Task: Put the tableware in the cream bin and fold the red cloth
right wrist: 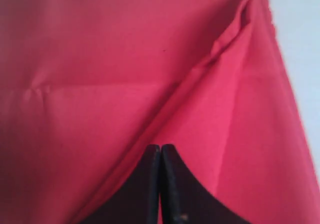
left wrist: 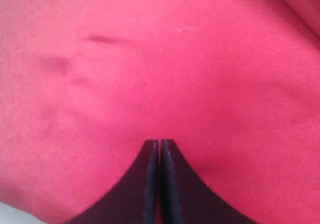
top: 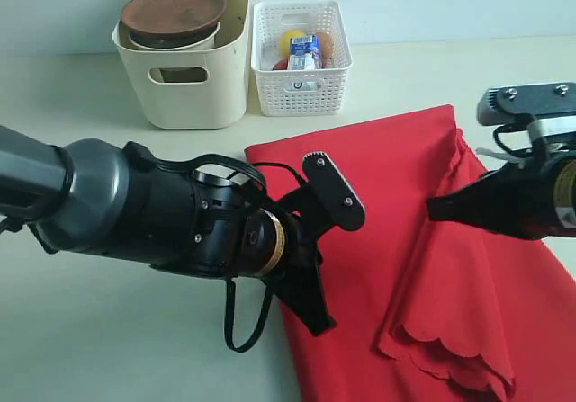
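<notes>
The red cloth (top: 378, 204) lies on the table, its scalloped edge (top: 445, 361) folded over onto its right part. My left gripper (top: 319, 328) is shut, its tip down at the cloth's left part; the left wrist view shows the left gripper (left wrist: 159, 143) close over the red cloth (left wrist: 175, 58), nothing visibly held. My right gripper (top: 434, 209) is shut too, hovering at the fold; in its wrist view the right gripper (right wrist: 161, 147) is above a crease in the red cloth (right wrist: 125, 58). The cream bin (top: 184, 83) holds a brown wooden plate (top: 174, 11) on top; other tableware is hidden.
A white lattice basket (top: 301, 83) stands right of the bin with a lemon (top: 290, 40), a milk carton (top: 305, 53) and other food in it. Bare pale table (top: 117, 330) lies left of the cloth. My left arm's black cable (top: 241, 326) hangs low.
</notes>
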Motion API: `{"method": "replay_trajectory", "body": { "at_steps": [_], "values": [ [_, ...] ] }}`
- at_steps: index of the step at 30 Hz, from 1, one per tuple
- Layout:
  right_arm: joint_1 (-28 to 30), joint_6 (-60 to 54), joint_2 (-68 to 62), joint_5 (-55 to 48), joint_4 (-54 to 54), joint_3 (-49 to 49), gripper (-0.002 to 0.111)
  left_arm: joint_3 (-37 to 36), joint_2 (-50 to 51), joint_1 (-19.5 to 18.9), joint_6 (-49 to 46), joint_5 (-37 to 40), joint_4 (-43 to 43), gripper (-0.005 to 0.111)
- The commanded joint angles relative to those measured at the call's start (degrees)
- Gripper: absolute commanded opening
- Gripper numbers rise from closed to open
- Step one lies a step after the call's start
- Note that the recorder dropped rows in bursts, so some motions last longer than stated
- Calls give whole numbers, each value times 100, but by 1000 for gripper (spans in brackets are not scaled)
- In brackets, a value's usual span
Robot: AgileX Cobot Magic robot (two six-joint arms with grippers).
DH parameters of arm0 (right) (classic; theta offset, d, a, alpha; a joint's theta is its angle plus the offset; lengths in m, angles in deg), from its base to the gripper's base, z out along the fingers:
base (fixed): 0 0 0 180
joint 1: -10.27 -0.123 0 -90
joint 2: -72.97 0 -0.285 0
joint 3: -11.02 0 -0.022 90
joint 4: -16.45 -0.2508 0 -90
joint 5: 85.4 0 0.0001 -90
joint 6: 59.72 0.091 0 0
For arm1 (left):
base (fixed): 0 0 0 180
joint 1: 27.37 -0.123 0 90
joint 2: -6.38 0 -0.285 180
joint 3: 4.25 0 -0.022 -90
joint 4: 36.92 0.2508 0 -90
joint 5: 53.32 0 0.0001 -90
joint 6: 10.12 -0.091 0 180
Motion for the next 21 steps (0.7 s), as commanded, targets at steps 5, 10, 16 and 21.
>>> {"method": "replay_trajectory", "body": {
  "at_steps": [5,10,16,21],
  "values": [
    [-10,-14,-1319,813,162,-28,0,-98,63,-519,-43,485,98,4],
    [-10,-14,-1703,562,479,-28,0,-98,63,-603,-60,374,98,4],
    [-10,-59,-1483,-2035,557,-28,0,-98,63,-603,-81,374,98,4],
    [-10,529,-852,-1881,899,-28,0,-98,63,-603,-81,362,98,4]
  ]
}}
